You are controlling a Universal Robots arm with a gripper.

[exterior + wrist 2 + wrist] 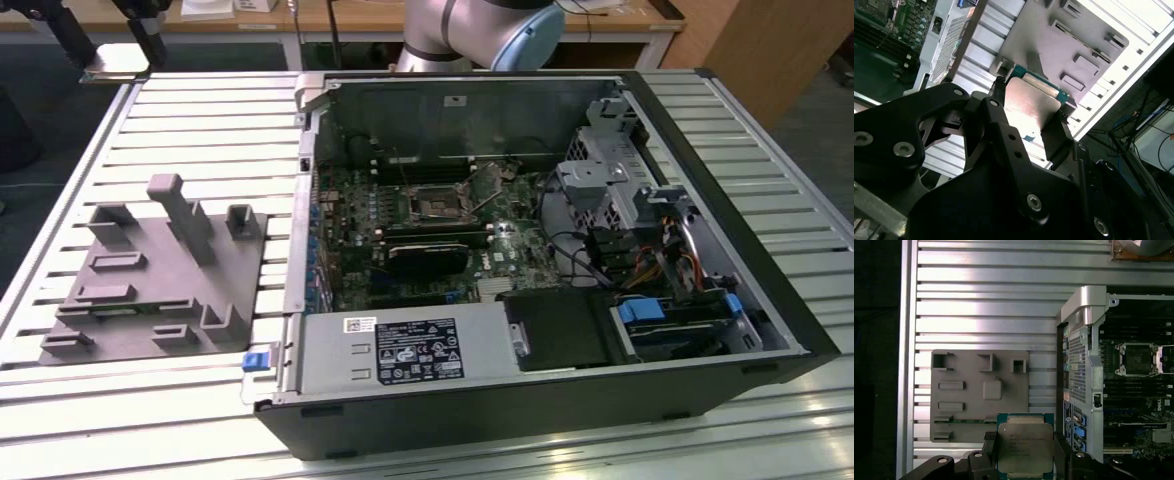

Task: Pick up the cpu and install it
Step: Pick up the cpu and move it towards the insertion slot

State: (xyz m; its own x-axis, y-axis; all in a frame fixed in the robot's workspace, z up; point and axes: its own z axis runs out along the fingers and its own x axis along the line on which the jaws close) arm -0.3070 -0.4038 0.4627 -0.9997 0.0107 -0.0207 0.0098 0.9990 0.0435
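your claw (1025,450) is clamping one thin, square cpu (1025,440), its top matte silver and its rim green, between two black fingers (990,442); one grey plastic tray (1009,407) is lying just past the fingertips.

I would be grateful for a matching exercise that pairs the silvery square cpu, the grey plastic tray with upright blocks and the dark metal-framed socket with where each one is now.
Things
1. the silvery-grey square cpu
2. the grey plastic tray with upright blocks
3. the dark square metal-framed socket

Places
A. on the circuit board inside the open black computer case
B. held by the gripper, a finger on each side
C. flat on the slatted metal table, beside the case

Pairs: 1-B, 2-C, 3-A
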